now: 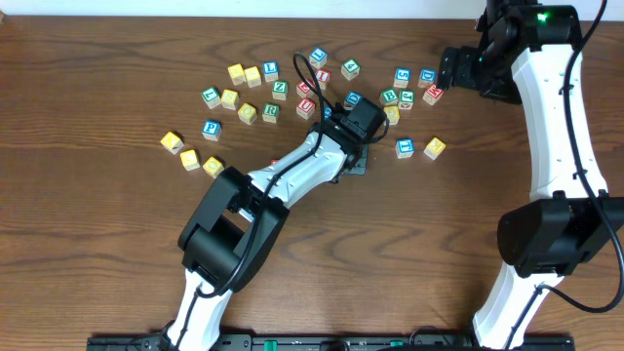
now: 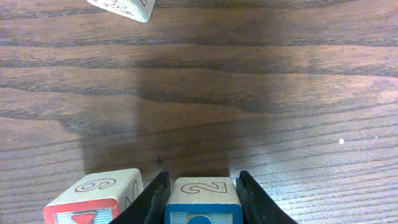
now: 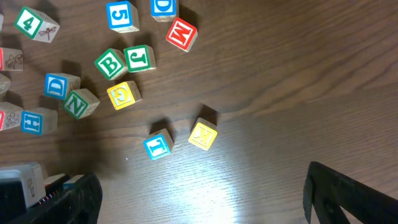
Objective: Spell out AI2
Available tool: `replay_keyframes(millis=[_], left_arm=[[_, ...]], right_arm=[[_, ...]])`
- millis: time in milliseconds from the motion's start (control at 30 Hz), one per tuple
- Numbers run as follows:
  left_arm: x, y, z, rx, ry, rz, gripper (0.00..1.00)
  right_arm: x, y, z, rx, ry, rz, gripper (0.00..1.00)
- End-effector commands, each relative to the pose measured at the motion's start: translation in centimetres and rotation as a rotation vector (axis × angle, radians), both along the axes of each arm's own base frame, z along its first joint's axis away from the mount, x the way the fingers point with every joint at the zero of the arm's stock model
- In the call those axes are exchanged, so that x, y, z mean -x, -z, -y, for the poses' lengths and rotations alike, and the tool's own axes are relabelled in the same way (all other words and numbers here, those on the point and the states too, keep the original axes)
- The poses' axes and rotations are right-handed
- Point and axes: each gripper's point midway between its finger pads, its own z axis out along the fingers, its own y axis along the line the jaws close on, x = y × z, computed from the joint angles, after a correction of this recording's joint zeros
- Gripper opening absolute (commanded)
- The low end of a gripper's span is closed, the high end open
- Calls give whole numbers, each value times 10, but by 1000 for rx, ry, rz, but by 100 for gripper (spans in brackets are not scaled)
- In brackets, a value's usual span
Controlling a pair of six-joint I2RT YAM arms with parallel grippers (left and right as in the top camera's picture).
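Blue-faced 2 cube (image 2: 203, 200) sits clamped between the narrowed jaws of the left gripper (image 2: 203, 180), at the level of the wooden table (image 2: 261, 93). Just beside it at 9 o'clock stands a red-edged cube (image 2: 93, 198). Overhead, at 2 o'clock, the right gripper (image 3: 199, 196) hangs with jaws wide apart.

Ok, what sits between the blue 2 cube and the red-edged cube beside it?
One finger of the left pincer, nothing else: the left wrist view shows it standing between the 2 cube and the red-edged cube.
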Motion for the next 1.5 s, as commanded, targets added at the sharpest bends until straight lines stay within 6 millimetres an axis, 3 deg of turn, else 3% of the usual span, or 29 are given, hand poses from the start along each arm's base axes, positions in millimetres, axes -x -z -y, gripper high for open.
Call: replay_keyframes(millis=[0, 133, 533, 700, 800, 967, 1100, 1200, 1333, 1400, 1467], left_arm=[[-4, -4, -2, -16, 8, 21, 30], [-4, -4, -2, -17, 7, 20, 37], [-10, -11, -2, -5, 4, 37, 39], [-23, -55, 0, 35, 35, 119, 39], [-29, -96, 1, 82, 39, 191, 41], [-29, -160, -11, 136, 47, 299, 52], [-23, -199, -40, 153, 5, 336, 56], [-16, -212, -74, 128, -49, 316, 57], [-4, -210, -130, 63, -144, 233, 56], [1, -202, -158, 25, -201, 177, 45], [6, -193, -183, -6, -254, 124, 45]], right_arm=[[2, 0, 2, 5, -8, -4, 99], [3, 0, 2, 5, -8, -8, 99], [3, 0, 2, 5, -8, -8, 99], [3, 0, 2, 5, -8, -7, 99], [3, 0, 2, 6, -12, -8, 99], [4, 0, 2, 9, -19, -13, 99], [5, 1, 1, 6, -20, -19, 99], [7, 1, -8, -33, -38, -24, 99], [11, 7, -28, -77, -78, -45, 96], [15, 13, -37, -75, -99, -64, 92], [20, 22, -47, -66, -130, -92, 87]])
